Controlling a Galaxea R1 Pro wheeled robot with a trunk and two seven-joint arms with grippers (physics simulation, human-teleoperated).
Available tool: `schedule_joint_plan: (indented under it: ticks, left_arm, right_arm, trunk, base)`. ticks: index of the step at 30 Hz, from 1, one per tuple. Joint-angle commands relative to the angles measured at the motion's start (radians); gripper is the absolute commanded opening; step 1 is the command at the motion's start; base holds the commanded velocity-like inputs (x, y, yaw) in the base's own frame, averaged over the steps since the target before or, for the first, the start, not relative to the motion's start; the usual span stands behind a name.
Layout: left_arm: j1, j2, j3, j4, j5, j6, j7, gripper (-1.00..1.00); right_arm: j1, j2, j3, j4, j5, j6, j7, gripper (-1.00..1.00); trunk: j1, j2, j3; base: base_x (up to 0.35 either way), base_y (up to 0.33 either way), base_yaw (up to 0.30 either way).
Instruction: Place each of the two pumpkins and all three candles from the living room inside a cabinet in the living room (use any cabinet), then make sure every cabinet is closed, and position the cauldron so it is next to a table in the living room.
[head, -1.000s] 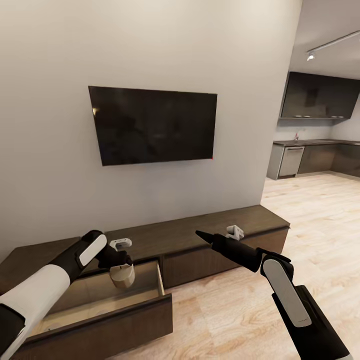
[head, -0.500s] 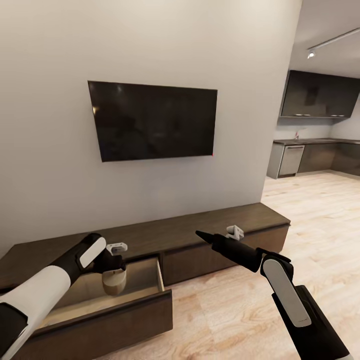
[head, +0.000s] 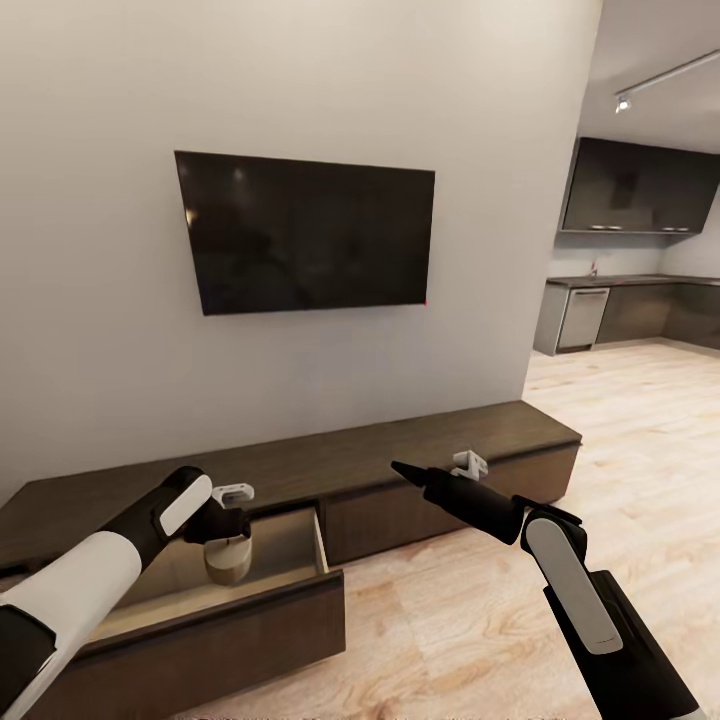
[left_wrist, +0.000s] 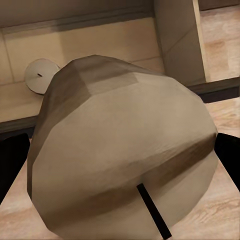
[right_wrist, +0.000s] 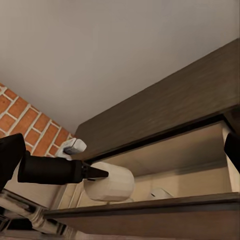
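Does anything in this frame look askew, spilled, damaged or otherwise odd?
Nothing stands out. The left gripper holds a stubby grey-brown candle over the open tan-lined drawer of the long dark-brown cabinet. Another candle already lies inside.

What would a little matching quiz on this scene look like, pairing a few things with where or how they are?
Things:
1. candle
2. second candle
3. drawer
4. television

Places or states:
a. pulled open, light wood inside
b. mounted on the wall above the cabinet
c. lying on the drawer floor
d. held by the left end effector over the drawer

Pairs: 1-d, 2-c, 3-a, 4-b
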Motion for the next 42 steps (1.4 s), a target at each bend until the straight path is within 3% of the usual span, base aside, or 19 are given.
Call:
schedule_joint_plan:
  ticks: [1, 14, 26, 42]
  left_arm:
    - [-0.001, 0.001, -0.007, -0.002, 0.010, 0.000, 0.009, -1.00]
    - [-0.001, 0.001, -0.011, -0.002, 0.009, -0.032, 0.009, -1.00]
    - [-0.001, 0.002, -0.012, -0.002, 0.008, -0.059, 0.009, -1.00]
    - [-0.001, 0.002, -0.008, -0.002, 0.009, -0.060, 0.007, -1.00]
  right_arm:
    - [-0.001, -0.001, 0.000, 0.000, 0.001, 0.003, 0.001, 1.00]
    - [-0.001, -0.001, 0.000, 0.000, 0.001, 0.003, 0.001, 1.00]
    - [-0.001, -0.001, 0.001, 0.001, 0.001, 0.003, 0.001, 1.00]
    - [-0.001, -0.001, 0.001, 0.000, 0.001, 0.003, 0.001, 1.00]
  trunk:
    - [0.004, -0.008, -0.004]
    - [0.054, -0.099, -0.045]
    - [0.054, -0.099, -0.045]
    - [0.054, -0.099, -0.045]
  base:
    - [0.000, 0.000, 0.000]
    - [0.000, 0.000, 0.000]
    - [0.005, 0.000, 0.000]
    - [0.161, 0.000, 0.000]
